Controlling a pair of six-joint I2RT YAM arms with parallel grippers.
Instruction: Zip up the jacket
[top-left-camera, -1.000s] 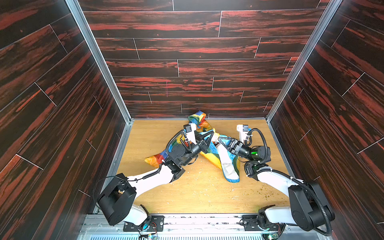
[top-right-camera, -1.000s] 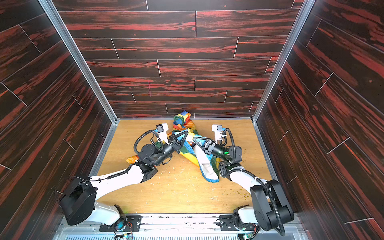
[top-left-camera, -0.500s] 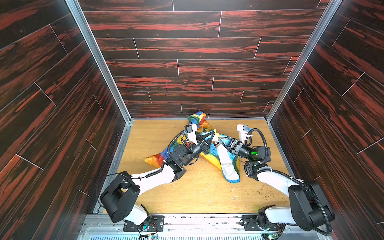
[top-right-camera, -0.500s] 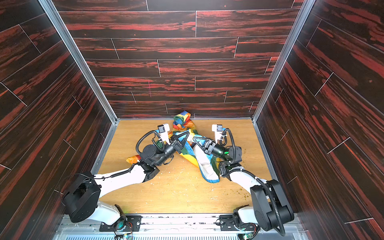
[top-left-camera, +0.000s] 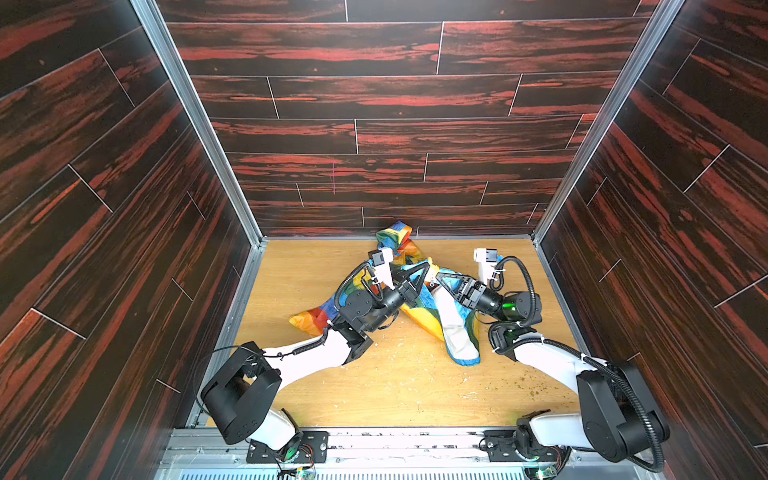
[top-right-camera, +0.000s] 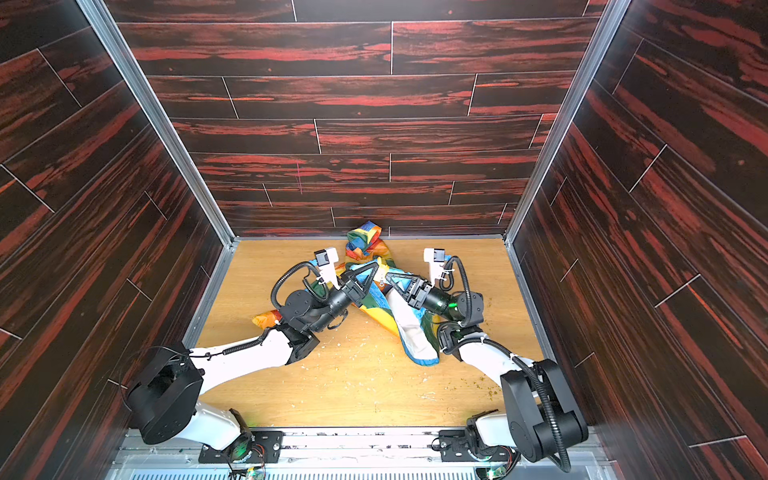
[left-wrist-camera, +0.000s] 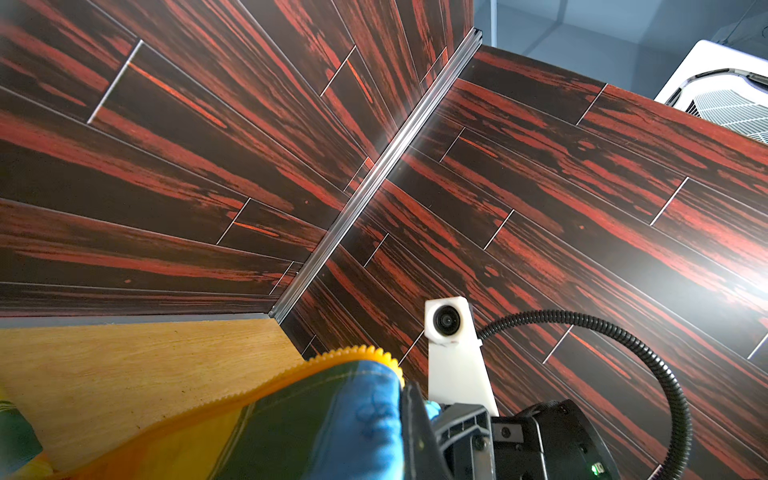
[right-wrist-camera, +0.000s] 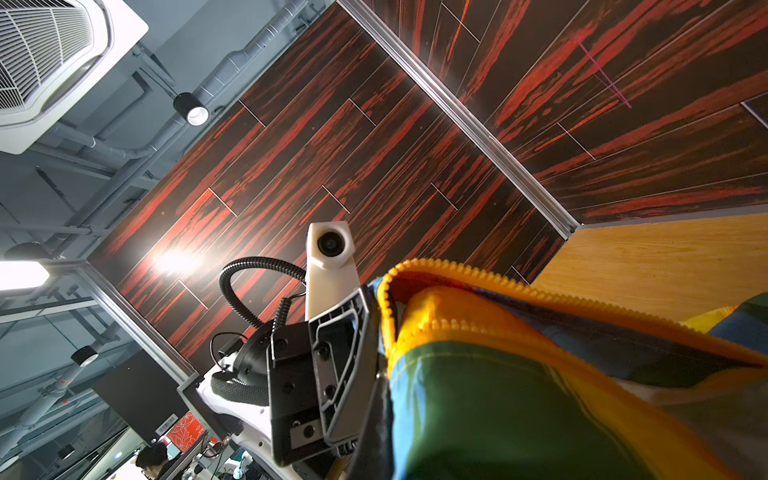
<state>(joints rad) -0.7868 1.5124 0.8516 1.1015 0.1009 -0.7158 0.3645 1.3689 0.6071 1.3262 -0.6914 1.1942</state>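
both top views: left gripper (top-left-camera: 426, 268), right gripper (top-left-camera: 440, 281) reach inward, tip-to-tip, clamping jacket (top-left-camera: 453, 332).

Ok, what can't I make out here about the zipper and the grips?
- Zipper slider: seen in no view. In both top views the left pincer and right pincer meet over the jacket there, and it is too small to tell.
- Left wrist view: fabric fills the bottom edge. Only one row of zipper teeth shows, and that arm's own fingertips do not.
- Right wrist view: the teeth curl round a fold, so I cannot tell if it is one row or two.
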